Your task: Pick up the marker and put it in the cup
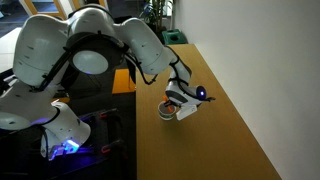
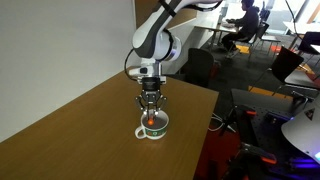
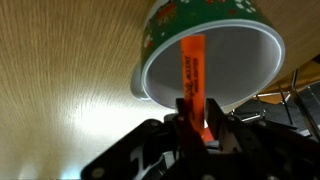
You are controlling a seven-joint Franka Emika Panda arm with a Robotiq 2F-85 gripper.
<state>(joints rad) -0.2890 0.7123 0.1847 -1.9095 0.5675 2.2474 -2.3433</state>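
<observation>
— How do the jaws stand?
— The gripper (image 3: 197, 125) pinches the orange marker (image 3: 191, 70), held upright.
— And the marker's lower end?
— It reaches into the mouth of the cup (image 3: 240, 60), which stands on the wooden table (image 2: 70, 135) near its right edge in an exterior view.

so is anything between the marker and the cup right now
Nothing visible. The gripper is shut on the marker, whose tip points straight into the open mouth of the cup, with no object between them.
</observation>
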